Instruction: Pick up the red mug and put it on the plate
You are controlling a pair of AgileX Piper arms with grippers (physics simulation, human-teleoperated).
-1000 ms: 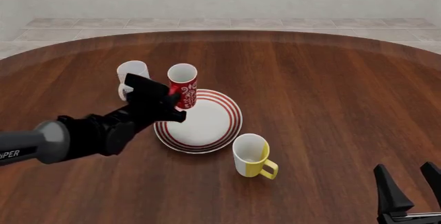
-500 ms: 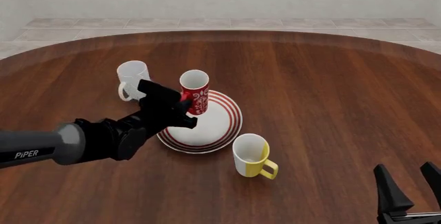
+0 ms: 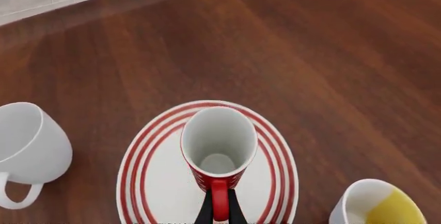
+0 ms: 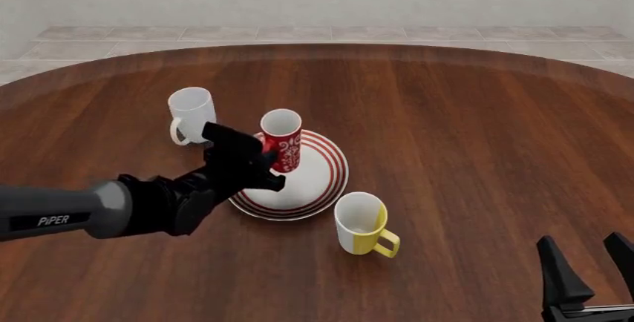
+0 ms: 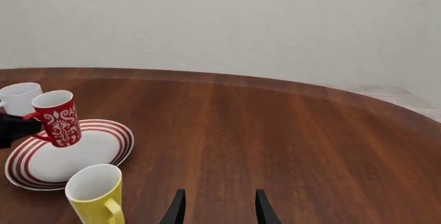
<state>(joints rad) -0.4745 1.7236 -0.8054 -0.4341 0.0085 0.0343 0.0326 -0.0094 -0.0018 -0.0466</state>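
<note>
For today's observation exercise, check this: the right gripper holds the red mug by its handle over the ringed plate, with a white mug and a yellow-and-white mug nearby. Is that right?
Not quite: the left gripper holds the red mug, not the right one. The front view shows the left arm reaching it, while the right gripper waits open and empty. The plate, white mug and yellow-and-white mug are as stated.

My left jaws pinch the red mug point(image 4: 282, 140) by its handle, holding it upright and a little tilted above the plate point(image 4: 312, 181), white inside showing. The plate, white with red rings, lies flat on the worktop.
</note>
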